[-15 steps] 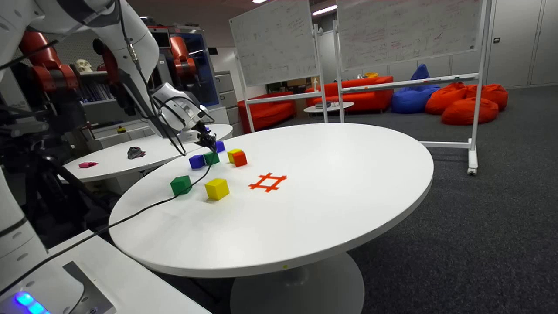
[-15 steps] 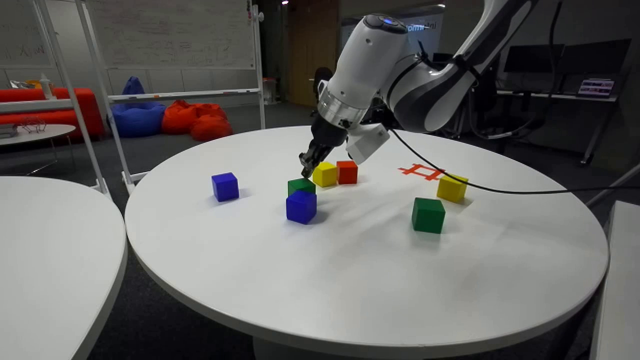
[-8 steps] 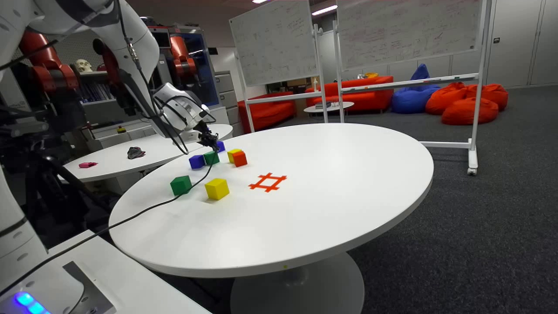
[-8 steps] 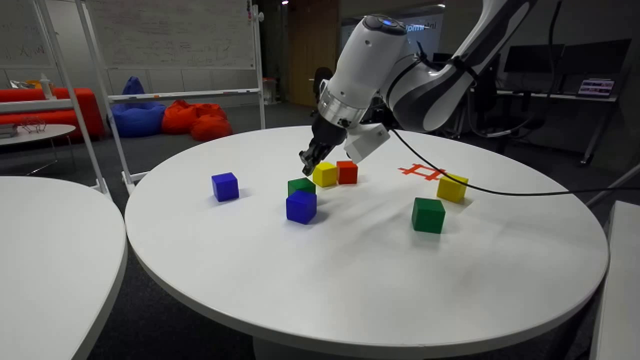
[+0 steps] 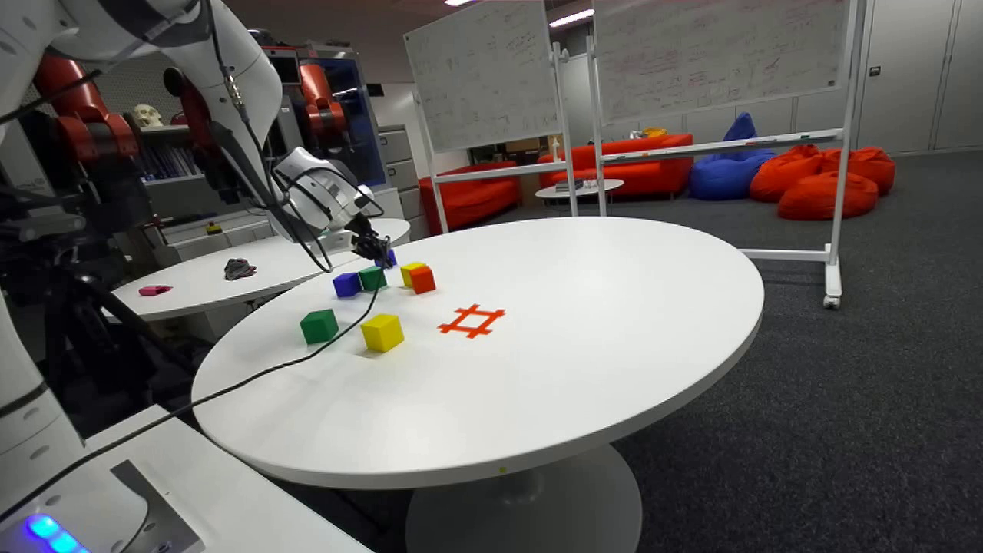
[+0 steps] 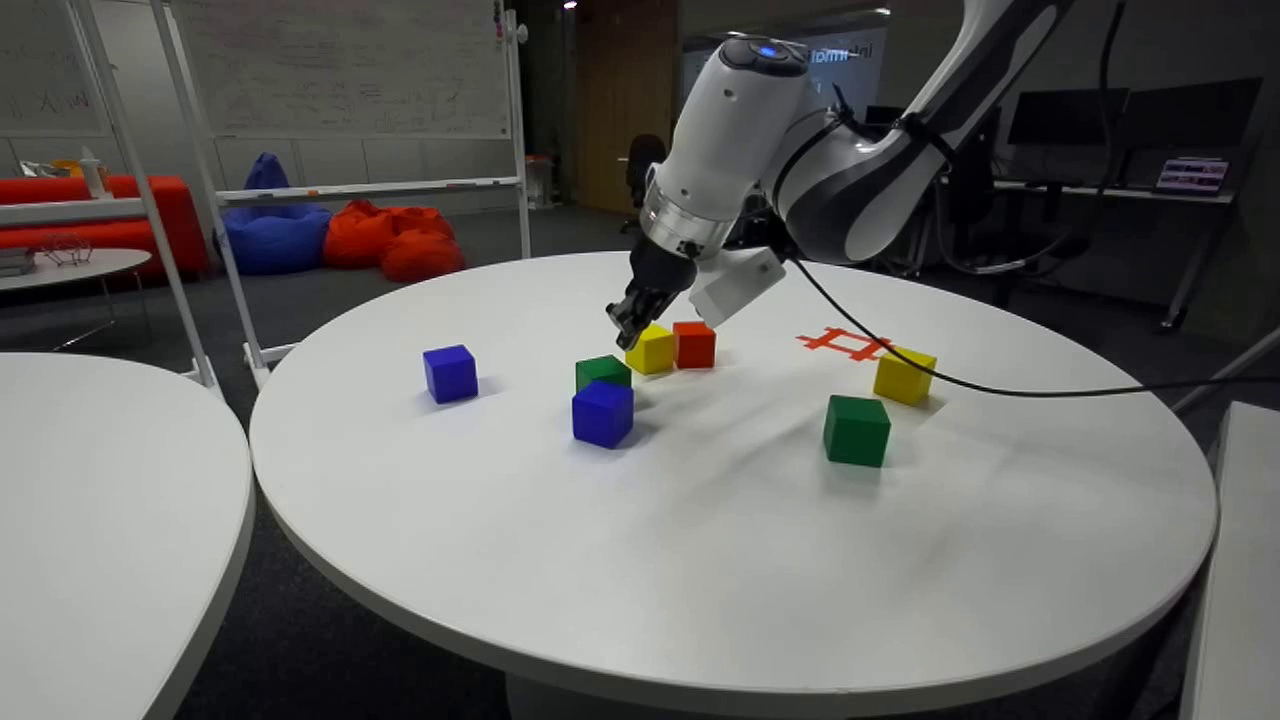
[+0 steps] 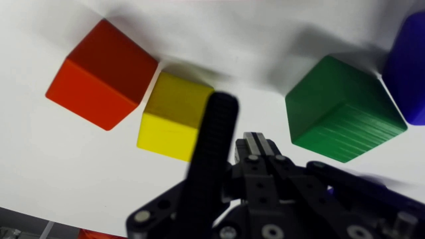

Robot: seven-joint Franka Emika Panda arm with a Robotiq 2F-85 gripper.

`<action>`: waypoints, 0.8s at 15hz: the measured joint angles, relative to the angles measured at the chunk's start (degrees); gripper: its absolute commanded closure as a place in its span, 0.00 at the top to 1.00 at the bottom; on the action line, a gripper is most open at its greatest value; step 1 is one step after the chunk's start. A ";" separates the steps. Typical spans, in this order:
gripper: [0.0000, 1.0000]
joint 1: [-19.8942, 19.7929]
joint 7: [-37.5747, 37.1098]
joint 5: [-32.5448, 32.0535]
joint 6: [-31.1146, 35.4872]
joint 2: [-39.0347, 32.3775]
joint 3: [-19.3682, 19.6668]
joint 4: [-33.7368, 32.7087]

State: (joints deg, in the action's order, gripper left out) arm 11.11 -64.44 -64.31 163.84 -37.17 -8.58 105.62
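Round white worktop (image 6: 700,560); pincer (image 7: 256,142) above it, drawn together, holding nothing.
Green block (image 7: 342,114), yellow block (image 7: 171,116): on the worktop, either side of the pincer; probably light, rigid, slightly slick; best gripped across opposite upright faces, for green those clear of the blue block (image 7: 408,71).

Yellow block (image 7: 171,114), green block (image 7: 345,111)
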 measured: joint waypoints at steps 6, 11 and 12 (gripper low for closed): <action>0.00 0.00 0.00 0.11 -1.96 0.00 -0.01 0.00; 0.00 0.00 0.00 0.14 -2.07 0.00 -0.01 0.00; 0.00 0.00 0.00 0.14 -2.07 0.00 -0.01 0.00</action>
State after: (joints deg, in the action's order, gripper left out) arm 11.11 -64.44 -64.17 161.77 -37.17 -8.59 105.62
